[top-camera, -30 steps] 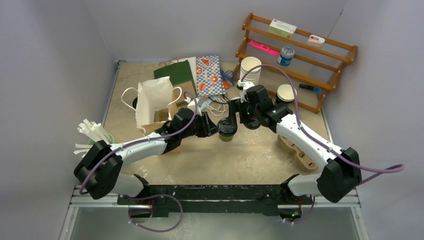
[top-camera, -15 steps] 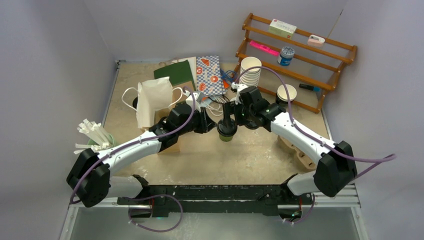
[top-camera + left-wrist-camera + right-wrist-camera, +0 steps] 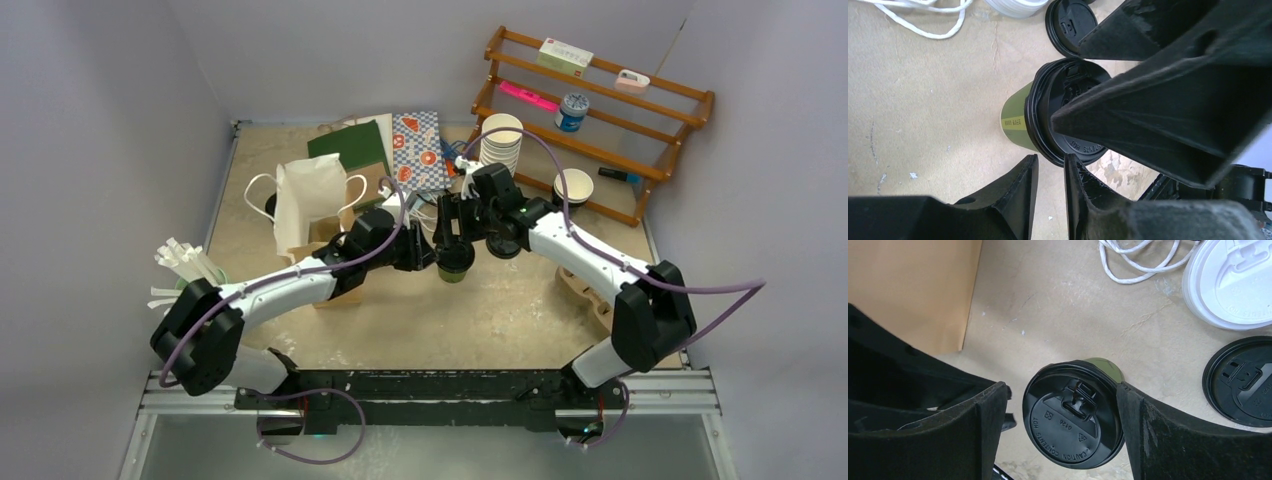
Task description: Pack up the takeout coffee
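left fingers (image 3: pixel 1015 205): narrowly parted, it seems | right fingers (image 3: pixel 1168 440): spread wide

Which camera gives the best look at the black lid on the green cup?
The right wrist view: the black lid shows nearly whole from above, lettering and sip tab included. In the left wrist view a finger covers much of it. From the top, the cup is just a small dark spot.

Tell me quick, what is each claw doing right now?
Left gripper: jaws only slightly open, holding nothing.
Right gripper: jaws open, straddling the black-lidded cup, not clamped on it.
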Robot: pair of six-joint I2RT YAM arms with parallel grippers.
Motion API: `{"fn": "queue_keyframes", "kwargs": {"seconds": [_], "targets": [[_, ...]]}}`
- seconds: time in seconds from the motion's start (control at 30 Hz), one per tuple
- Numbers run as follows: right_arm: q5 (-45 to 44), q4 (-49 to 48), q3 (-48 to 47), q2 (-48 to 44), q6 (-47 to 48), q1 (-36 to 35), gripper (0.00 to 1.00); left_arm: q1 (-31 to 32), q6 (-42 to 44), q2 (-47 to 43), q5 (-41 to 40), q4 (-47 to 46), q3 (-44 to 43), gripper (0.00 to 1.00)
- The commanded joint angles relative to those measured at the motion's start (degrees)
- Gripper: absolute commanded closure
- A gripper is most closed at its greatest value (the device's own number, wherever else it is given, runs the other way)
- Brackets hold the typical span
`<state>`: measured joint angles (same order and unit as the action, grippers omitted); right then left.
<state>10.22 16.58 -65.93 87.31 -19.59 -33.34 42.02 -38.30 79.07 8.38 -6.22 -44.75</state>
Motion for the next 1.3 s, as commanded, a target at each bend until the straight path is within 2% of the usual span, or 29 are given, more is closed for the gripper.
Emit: {"fn": "queue_keyframes", "kwargs": {"seconds": [0.0, 0.27, 0.53, 0.7, 0.9, 1.1, 1.27], "targets": [[0.84, 0.01, 0.83, -3.36, -1.14, 0.03, 0.19, -0.18, 0.74, 1.96, 1.35, -3.61, -0.99, 0.73], [0.40, 1.29, 3.76, -6.91, -2.69, 0.03, 0.22, -0.18, 1.08, 6.41, 2.39, -5.91, -3.13, 0.80], [-3.19, 3.49, 5.62, -8.81, -4.72, -0.02, 0.23, -0.30, 2.33, 8.22, 1.52, -5.50, -6.29, 0.82], [-7.66, 5.35, 5.92, -10.94, -3.95, 0.05, 0.19, -0.36, 2.77, 9.59, 1.90, -5.49, -7.99, 0.82], [-12.78, 8.51, 4.55, -13.24, 2.53, -0.05, 0.03, -0.70, 4.64, 7.61, 0.14, -2.59, -9.36, 0.82], [-17.06, 14.30, 1.58, -11.13, 6.22, -2.70, 0.02, -0.71, 6.59, 2.86, -3.37, 1.95, -9.65, 0.82], [-20.48, 16.57, 0.10, -9.18, 8.32, -5.62, 0.02, -0.71, 6.31, 1.39, -1.21, 3.98, -9.26, 0.80]]}}
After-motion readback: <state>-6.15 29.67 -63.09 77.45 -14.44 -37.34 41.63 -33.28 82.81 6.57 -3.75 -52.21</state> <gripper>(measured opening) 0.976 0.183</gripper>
